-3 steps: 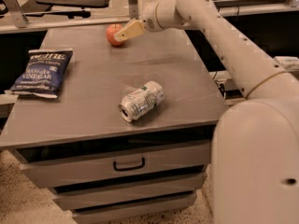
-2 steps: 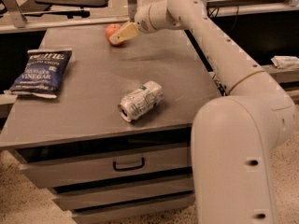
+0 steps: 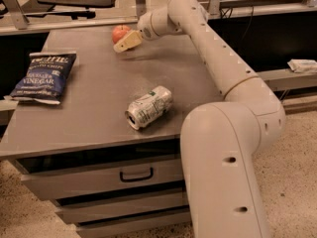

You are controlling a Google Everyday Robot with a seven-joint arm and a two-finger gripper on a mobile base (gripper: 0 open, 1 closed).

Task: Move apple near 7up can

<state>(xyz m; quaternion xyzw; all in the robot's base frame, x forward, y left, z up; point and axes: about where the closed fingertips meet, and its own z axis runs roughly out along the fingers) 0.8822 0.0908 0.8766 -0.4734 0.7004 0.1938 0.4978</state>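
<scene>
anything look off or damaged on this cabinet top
The 7up can lies on its side near the front of the cabinet top, and its body looks dented. The apple sits at the far edge with the pincer right beside it. The chip bag lies flat at the left; no spill shows.

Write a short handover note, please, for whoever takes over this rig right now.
Gripper: at the far edge of the table, right beside the apple; contact cannot be told.
7up can: on its side near the front edge, well apart from the apple.
Done: arm is at the apple; apple not yet near the can.
Left: bring the apple forward and set it beside the can.
Chip bag, at left, is not involved.
</scene>
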